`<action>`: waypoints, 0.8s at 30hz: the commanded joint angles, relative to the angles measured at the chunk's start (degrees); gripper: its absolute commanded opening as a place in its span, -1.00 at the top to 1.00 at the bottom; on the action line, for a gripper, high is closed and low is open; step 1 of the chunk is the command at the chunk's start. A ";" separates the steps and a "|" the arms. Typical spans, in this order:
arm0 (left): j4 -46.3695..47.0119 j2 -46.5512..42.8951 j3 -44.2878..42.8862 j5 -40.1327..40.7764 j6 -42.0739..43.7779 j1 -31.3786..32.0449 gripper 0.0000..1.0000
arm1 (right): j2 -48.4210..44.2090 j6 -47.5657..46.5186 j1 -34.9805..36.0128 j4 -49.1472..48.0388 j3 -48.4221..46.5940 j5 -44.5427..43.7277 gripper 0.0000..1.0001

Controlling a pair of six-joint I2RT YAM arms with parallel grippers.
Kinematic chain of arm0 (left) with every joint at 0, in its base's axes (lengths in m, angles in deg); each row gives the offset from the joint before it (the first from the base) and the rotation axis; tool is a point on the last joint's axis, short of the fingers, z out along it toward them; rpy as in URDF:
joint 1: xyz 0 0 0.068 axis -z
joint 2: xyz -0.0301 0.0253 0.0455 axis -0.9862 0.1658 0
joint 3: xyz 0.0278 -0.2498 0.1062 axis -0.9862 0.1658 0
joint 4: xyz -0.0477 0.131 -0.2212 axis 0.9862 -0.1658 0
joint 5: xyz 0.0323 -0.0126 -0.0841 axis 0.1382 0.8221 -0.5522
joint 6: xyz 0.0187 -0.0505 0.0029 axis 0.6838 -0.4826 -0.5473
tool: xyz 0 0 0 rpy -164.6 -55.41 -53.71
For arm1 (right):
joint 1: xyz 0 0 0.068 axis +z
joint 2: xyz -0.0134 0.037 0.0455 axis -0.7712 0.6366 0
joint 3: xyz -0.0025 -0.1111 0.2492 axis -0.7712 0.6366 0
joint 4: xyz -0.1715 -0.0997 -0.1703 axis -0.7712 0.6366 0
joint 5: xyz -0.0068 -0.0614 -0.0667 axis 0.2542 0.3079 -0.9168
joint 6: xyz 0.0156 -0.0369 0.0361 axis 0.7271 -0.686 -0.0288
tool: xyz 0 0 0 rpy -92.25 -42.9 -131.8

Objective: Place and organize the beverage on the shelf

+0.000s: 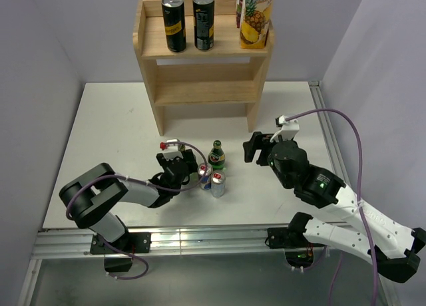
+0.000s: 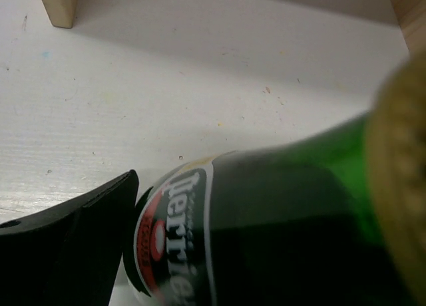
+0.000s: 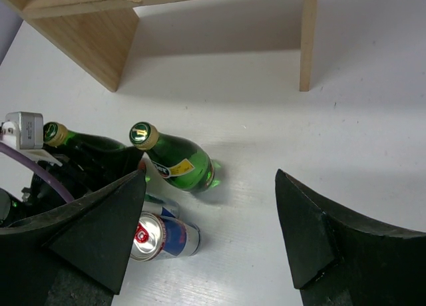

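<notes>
Top external: shelf (image 1: 203,90) top holds two black cans (image 1: 174,23), juice carton (image 1: 256,16). Left fingers (image 2: 66,246) flank a green bottle (image 2: 279,213), grip uncertain; right fingers (image 3: 319,233) wide.

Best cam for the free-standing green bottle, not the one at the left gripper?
Right wrist: the bottle stands close and unblocked, cap and yellow label clear. Top external shows it small, beside the cans. Left wrist shows only the other bottle.
</notes>
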 commanded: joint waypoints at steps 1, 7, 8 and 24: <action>0.82 2.46 -0.91 1.81 1.19 0.04 -0.65 | 0.24 -0.07 0.26 -1.97 0.50 0.45 -0.70; 0.30 2.64 -0.21 4.45 0.13 0.04 0.05 | -0.90 0.28 0.26 -3.20 1.82 0.63 -0.69; -0.05 2.29 -0.03 4.80 0.13 0.04 0.21 | -0.90 0.46 0.26 -3.55 2.26 0.72 -0.69; -15.86 -12.99 -4.50 9.37 2.68 1.18 0.99 | -0.81 1.25 0.26 -5.83 3.93 1.86 -0.68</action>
